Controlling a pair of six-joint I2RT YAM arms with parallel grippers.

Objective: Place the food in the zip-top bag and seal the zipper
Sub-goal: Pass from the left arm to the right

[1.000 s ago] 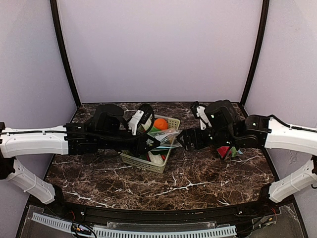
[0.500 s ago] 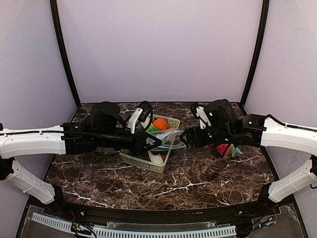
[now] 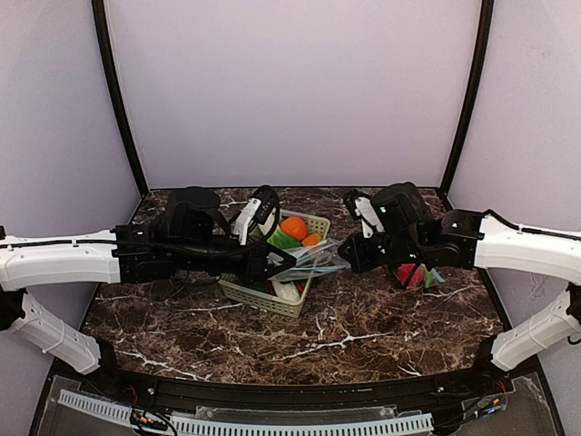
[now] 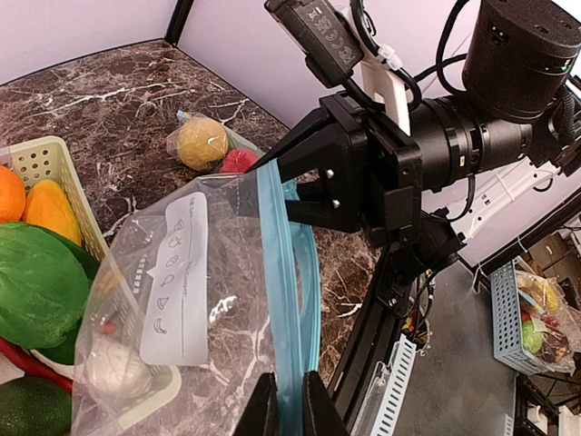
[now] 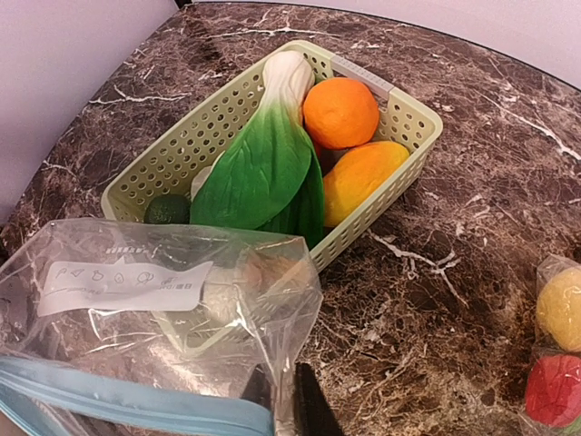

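A clear zip-top bag with a blue zipper hangs stretched between both grippers, above the basket's right side. My left gripper is shut on the zipper strip at one end. At the other end, my right gripper is shut on the bag's side edge next to the zipper. The bag looks empty. The food lies in the pale green basket: an orange, a yellow-orange fruit, leafy greens and a dark green piece.
A second small bag holding a yellow piece and a red piece lies on the marble table to the right of the basket, under the right arm. The basket sits mid-table between the arms.
My right gripper has moved left to the bag's free end and shut on it. The bag now spans both grippers. The left gripper has kept its hold.
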